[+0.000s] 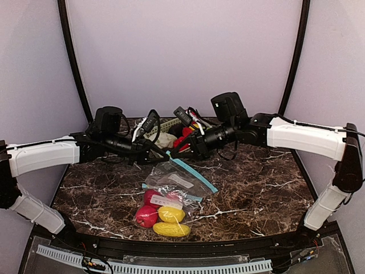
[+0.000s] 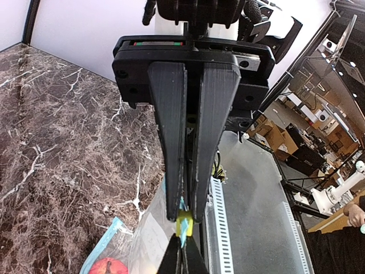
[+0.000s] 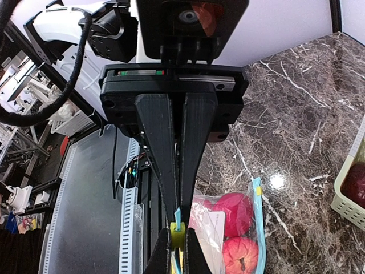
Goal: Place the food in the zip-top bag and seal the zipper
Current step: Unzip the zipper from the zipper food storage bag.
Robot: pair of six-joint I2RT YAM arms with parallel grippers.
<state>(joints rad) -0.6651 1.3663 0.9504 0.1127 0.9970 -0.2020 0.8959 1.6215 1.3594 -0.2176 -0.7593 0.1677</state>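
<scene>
Food (image 1: 161,214), red and yellow pieces, lies inside the zip-top bag (image 1: 179,181) on the marble table (image 1: 256,182), and more sits in the pale basket (image 3: 348,191) behind. The left gripper (image 2: 185,217) and right gripper (image 3: 178,220) are both clenched on another bag's teal zipper edge (image 1: 194,173), their arms crowding the basket.

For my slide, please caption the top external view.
Left arm and right arm hold an empty zip-top bag, toy fruits in another on the table.
</scene>
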